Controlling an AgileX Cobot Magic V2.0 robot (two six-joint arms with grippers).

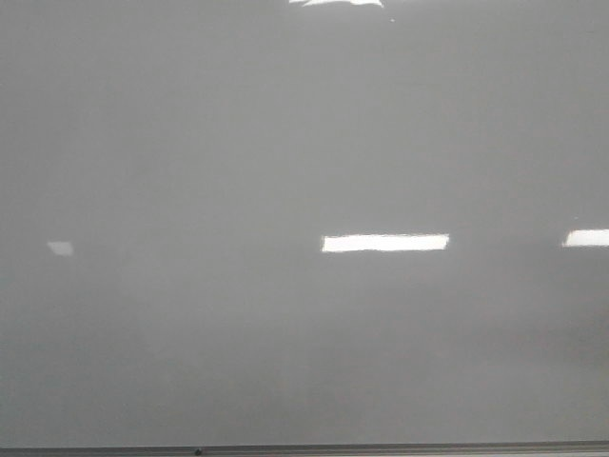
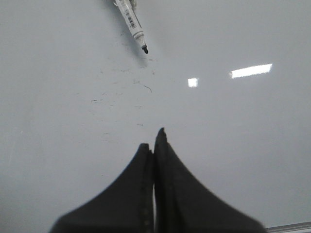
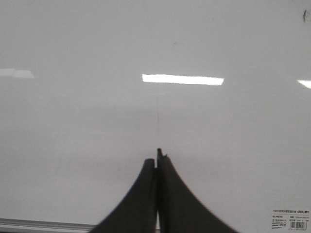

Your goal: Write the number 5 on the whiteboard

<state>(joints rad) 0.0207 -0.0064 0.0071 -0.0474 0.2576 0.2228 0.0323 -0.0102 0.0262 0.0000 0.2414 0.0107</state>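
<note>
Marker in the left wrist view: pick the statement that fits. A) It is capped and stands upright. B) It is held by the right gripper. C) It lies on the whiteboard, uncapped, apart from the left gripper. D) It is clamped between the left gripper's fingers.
C: the marker lies on the whiteboard with its dark tip bare, well clear of the shut, empty left gripper.

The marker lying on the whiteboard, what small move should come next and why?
Probably open the left pincer and reach toward the marker. The whiteboard shows no 5 yet, both pincers look shut and empty, and the uncapped marker lies ahead of the left one.
</note>
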